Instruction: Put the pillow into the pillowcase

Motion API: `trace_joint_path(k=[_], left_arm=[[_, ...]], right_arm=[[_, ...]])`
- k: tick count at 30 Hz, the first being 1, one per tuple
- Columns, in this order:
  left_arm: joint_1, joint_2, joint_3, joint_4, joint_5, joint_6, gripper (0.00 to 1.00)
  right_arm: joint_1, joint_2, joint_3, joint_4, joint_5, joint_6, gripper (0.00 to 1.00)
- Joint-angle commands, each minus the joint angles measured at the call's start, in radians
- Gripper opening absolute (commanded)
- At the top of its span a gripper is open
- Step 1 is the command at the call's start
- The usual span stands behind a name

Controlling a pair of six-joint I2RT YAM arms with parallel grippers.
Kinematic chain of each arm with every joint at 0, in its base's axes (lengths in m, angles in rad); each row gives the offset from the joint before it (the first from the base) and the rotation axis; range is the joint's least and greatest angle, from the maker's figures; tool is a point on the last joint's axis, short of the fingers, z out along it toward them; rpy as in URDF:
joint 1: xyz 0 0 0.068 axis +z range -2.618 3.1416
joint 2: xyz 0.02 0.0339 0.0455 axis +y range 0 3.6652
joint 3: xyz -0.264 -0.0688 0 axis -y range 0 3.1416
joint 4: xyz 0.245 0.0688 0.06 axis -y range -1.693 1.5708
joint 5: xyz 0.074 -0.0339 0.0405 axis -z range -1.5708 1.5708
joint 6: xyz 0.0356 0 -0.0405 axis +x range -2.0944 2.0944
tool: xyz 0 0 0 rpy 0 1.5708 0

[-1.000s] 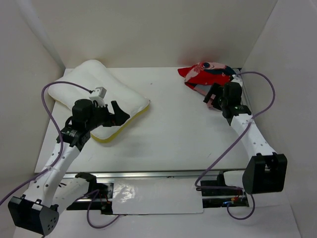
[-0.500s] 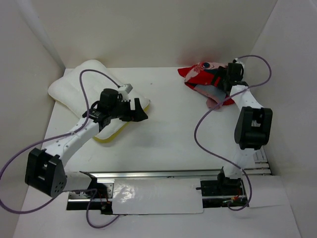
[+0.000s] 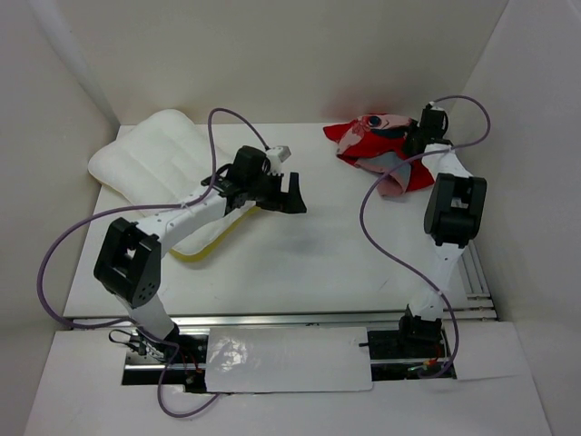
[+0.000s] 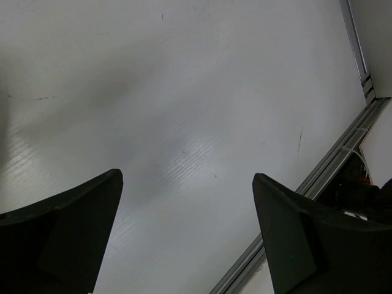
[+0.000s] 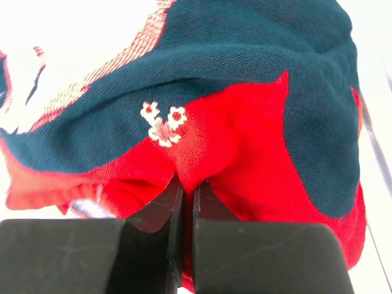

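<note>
Your right gripper is closed. Its two black fingers are pressed together with only a hairline seam between them, and a fold of the pillowcase is pinched in that seam. The nipped fold is bright red. Above it the cloth heaps up into a dark blue-green panel, with a small white stitched motif right where the two colours meet. Washed-out pale worktop shows past the cloth at upper left.

Left gripper spread wide, right gripper pinched closed
</note>
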Motion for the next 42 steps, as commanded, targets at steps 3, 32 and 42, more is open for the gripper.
trace_joint_path(k=[3,32,42], left_arm=[[-0.011,0.000,0.043,0.030,0.006,0.032,1.00],[-0.144,-0.199,-0.235,-0.001,-0.257,-0.037,1.00],[-0.271,-0.286,-0.397,-0.130,-0.584,-0.139,1.00]], right_arm=[[0.042,-0.211,-0.024,0.085,-0.224,-0.038,0.00],[0.139,-0.827,-0.576,-0.275,-0.039,0.156,0.94],[0.226,-1.079,-0.797,-0.364,-0.041,0.119,0.94]])
